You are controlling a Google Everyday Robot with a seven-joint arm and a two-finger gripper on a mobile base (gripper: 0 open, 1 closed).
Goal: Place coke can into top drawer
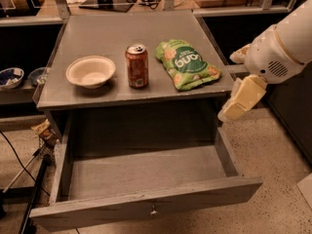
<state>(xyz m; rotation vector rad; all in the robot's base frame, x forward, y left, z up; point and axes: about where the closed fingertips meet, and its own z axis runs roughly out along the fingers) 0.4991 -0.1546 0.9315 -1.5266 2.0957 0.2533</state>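
The coke can (137,66) stands upright on the grey cabinet top (122,30), between a white bowl (90,71) on its left and a green snack bag (186,64) on its right. The top drawer (146,167) is pulled out below the cabinet top and holds nothing; its front panel has a small metal knob (153,210). My gripper (230,84) hangs to the right of the cabinet, beside the top's right edge and above the drawer's right wall. It is open and empty, about a can's height or more away from the can.
A shelf at the left holds small bowls (10,77). Black cables (19,165) and a snack wrapper (44,130) lie on the floor at the left. Speckled floor (273,155) is at the right. A dark cabinet side (292,111) stands behind my arm.
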